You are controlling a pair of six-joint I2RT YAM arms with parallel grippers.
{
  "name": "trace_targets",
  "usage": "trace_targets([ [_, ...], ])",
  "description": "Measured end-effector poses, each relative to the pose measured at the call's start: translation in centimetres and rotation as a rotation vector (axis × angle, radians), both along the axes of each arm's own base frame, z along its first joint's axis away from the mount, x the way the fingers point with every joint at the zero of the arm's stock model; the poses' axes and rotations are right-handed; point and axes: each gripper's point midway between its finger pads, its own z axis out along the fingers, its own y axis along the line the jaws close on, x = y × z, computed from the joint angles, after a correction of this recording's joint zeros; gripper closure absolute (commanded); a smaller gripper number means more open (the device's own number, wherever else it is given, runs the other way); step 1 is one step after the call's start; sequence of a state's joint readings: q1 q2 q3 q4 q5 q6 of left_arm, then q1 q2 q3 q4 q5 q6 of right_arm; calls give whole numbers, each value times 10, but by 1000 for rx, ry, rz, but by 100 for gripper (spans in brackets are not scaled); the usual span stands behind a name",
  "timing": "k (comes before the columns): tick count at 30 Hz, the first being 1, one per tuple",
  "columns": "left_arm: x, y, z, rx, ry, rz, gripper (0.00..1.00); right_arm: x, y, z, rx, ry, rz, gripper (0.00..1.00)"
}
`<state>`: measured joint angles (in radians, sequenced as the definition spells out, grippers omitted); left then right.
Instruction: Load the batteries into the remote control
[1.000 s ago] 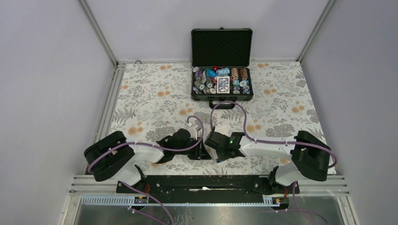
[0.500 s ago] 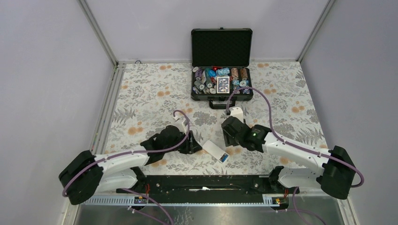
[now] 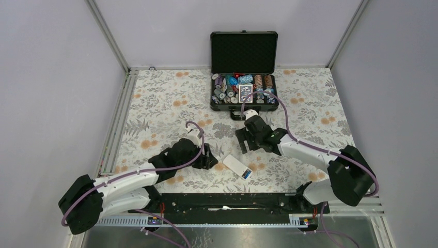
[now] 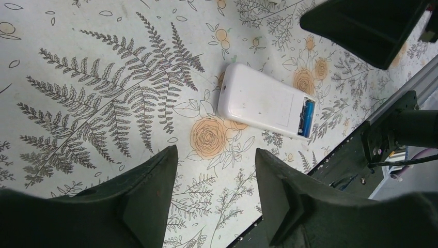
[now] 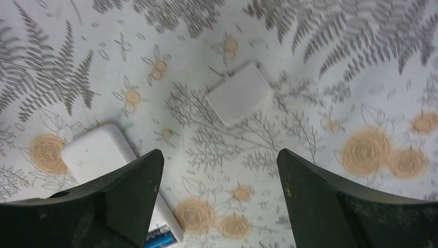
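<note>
- Both grippers, which were closed in together over the remote control (image 3: 237, 167) a second ago, have been opened and drawn apart. The left gripper (image 3: 207, 158) is now seen at 9 o'clock of it and the right gripper (image 3: 243, 140) at 1 o'clock, both spread wide and empty.
- The remote has been left free on the floral cloth (image 3: 165, 103), at 6 o'clock of the table. Loading is judged nearly done.
- It lies white back up, with the compartment at its 4 o'clock end uncovered and the blue batteries (image 4: 308, 117) seen inside. A small white cover (image 5: 238, 94) lies apart from it.

Same build both sides: left arm (image 3: 126, 181) and right arm (image 3: 310, 152) have white shells, chunky black joints, looping purple cables (image 3: 192, 123). Fingers (image 4: 144, 196) on the left end effector (image 4: 214, 155) and right end effector (image 5: 219, 160) are dark wedges.
</note>
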<state>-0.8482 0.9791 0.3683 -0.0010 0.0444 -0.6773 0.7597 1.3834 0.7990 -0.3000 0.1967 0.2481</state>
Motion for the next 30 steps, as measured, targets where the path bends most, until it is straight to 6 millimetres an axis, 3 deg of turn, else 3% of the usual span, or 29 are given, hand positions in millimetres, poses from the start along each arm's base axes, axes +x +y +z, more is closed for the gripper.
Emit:
trace_targets([
  [6,-1,1,-9,26,20,-15,39,25,24,-5,63,-55,113,8],
  [15,-3,-3,-8,11,23,-36,39,51,14,-28,69,4,139,7],
  [21,-4,-5,-8,5,24,-49,39,47,25,-33,105,56,193,7],
  [30,-1,-6,-5,-7,18,-51,39,40,18,-44,70,98,191,7],
])
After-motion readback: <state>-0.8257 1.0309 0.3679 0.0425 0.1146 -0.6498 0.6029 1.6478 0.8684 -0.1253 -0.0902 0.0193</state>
